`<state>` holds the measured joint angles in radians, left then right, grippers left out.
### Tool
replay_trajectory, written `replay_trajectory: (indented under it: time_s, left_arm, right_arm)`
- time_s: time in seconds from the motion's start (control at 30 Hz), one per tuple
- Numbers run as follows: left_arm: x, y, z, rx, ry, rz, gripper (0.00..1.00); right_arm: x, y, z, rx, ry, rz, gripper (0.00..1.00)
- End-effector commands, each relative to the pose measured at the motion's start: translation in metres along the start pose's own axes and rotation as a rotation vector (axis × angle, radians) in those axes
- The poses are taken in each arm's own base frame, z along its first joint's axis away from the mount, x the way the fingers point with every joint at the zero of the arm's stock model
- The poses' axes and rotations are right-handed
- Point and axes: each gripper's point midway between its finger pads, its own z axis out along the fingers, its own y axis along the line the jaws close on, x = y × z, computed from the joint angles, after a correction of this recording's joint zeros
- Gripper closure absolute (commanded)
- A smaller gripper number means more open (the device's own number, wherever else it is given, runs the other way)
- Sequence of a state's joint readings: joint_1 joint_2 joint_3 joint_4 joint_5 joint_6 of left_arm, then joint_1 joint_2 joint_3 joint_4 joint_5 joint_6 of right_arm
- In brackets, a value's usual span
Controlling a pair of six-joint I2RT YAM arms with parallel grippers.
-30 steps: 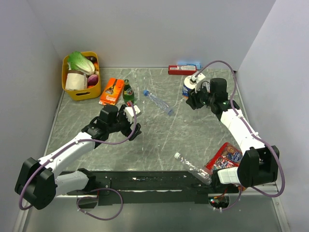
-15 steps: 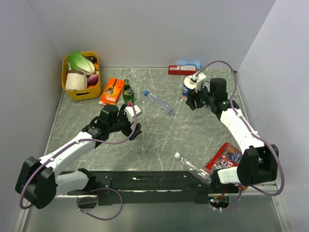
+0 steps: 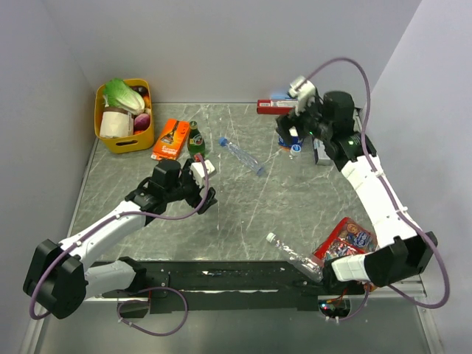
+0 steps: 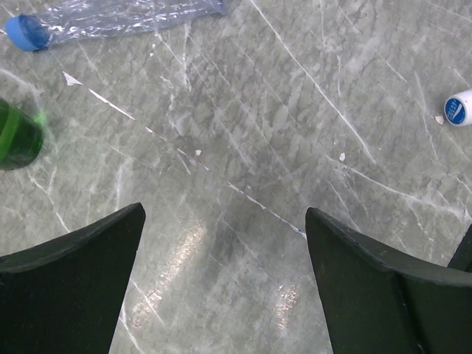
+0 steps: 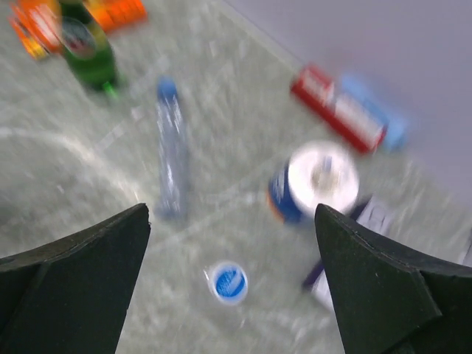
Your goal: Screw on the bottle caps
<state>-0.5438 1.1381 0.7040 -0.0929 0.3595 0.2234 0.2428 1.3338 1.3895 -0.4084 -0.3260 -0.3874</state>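
One clear bottle lies at mid-table with a blue cap on its far end; it also shows in the left wrist view and, blurred, in the right wrist view. A second clear bottle lies near the front edge with a white cap on. A white cap with a blue top sits on an upright clear bottle, seen below my right gripper. My right gripper is open and empty, raised above it. My left gripper is open and empty over bare table.
A blue-and-white paper roll stands next to the upright capped bottle. A green glass bottle, an orange packet and a yellow basket are at the back left. A red box lies at the back wall. A snack bag is at the front right.
My right arm has risen and swung back from beside the paper roll, and the cap on the upright bottle now shows below it. My left arm has not moved.
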Motion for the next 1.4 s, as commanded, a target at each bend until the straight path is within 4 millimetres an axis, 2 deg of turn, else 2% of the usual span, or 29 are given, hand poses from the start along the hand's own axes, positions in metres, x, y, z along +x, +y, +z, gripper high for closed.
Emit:
replay_trajectory:
  time_s: [0.0, 0.07, 0.1, 0.13, 0.17, 0.2, 0.23, 0.27, 0.3, 0.33, 0.37, 0.4, 0.43, 0.5, 0.57, 0.63, 0.8, 0.87, 0.97, 1.1, 1.37]
  left_arm:
    - [-0.041, 0.020, -0.019, -0.093, -0.085, -0.017, 0.04]
    - [-0.045, 0.032, -0.030, -0.142, -0.087, -0.060, 0.04]
    - [-0.049, 0.038, -0.038, -0.178, -0.100, -0.068, 0.04]
    - [-0.049, 0.047, -0.045, -0.210, -0.107, -0.085, 0.04]
    - [-0.047, 0.051, -0.050, -0.228, -0.104, -0.108, 0.04]
    - [-0.050, 0.055, -0.059, -0.250, -0.122, -0.117, 0.04]
    - [-0.049, 0.064, -0.067, -0.277, -0.127, -0.134, 0.04]
    - [-0.047, 0.067, -0.072, -0.289, -0.130, -0.152, 0.04]
    - [-0.047, 0.068, -0.080, -0.302, -0.143, -0.157, 0.04]
    - [-0.042, 0.073, -0.085, -0.317, -0.142, -0.175, 0.04]
    - [-0.040, 0.074, -0.088, -0.325, -0.143, -0.182, 0.04]
    - [-0.036, 0.073, -0.093, -0.331, -0.144, -0.186, 0.04]
    - [-0.034, 0.076, -0.096, -0.345, -0.143, -0.191, 0.04]
    - [-0.031, 0.074, -0.099, -0.344, -0.150, -0.188, 0.04]
    - [-0.027, 0.074, -0.100, -0.341, -0.151, -0.207, 0.04]
    - [-0.025, 0.074, -0.101, -0.337, -0.158, -0.222, 0.04]
    - [-0.024, 0.074, -0.100, -0.327, -0.167, -0.236, 0.04]
    - [-0.025, 0.075, -0.100, -0.329, -0.169, -0.233, 0.04]
    - [-0.027, 0.076, -0.099, -0.324, -0.171, -0.238, 0.04]
    - [-0.028, 0.076, -0.098, -0.321, -0.173, -0.244, 0.04]
    - [-0.031, 0.079, -0.098, -0.316, -0.178, -0.243, 0.04]
  right_arm:
    - [-0.035, 0.035, 0.017, -0.074, 0.005, -0.149, 0.04]
    - [-0.039, 0.055, 0.035, -0.137, 0.031, -0.158, 0.08]
    - [-0.004, 0.069, 0.060, -0.202, 0.164, -0.138, 0.11]
    - [-0.015, 0.070, 0.068, -0.215, 0.161, -0.136, 0.18]
    - [-0.007, 0.074, 0.077, -0.240, 0.203, -0.132, 0.21]
    - [0.024, 0.087, 0.098, -0.290, 0.312, -0.123, 0.26]
    - [0.012, 0.082, 0.106, -0.276, 0.307, -0.136, 0.28]
    - [0.016, 0.084, 0.115, -0.288, 0.332, -0.150, 0.29]
    - [0.038, 0.087, 0.135, -0.307, 0.394, -0.143, 0.32]
    - [0.030, 0.086, 0.139, -0.309, 0.396, -0.149, 0.32]
    - [0.033, 0.086, 0.145, -0.322, 0.409, -0.161, 0.32]
    - [0.056, 0.092, 0.161, -0.349, 0.467, -0.157, 0.33]
    - [0.048, 0.092, 0.162, -0.352, 0.469, -0.167, 0.33]
    - [0.065, 0.097, 0.176, -0.368, 0.509, -0.179, 0.35]
    - [0.071, 0.100, 0.184, -0.373, 0.506, -0.210, 0.35]
    - [0.084, 0.110, 0.187, -0.396, 0.524, -0.240, 0.35]
    - [0.109, 0.120, 0.198, -0.411, 0.579, -0.266, 0.38]
    - [0.112, 0.122, 0.201, -0.413, 0.585, -0.269, 0.39]
    - [0.128, 0.120, 0.209, -0.399, 0.620, -0.275, 0.40]
    - [0.140, 0.118, 0.213, -0.387, 0.645, -0.270, 0.43]
    - [0.145, 0.108, 0.221, -0.362, 0.630, -0.282, 0.48]
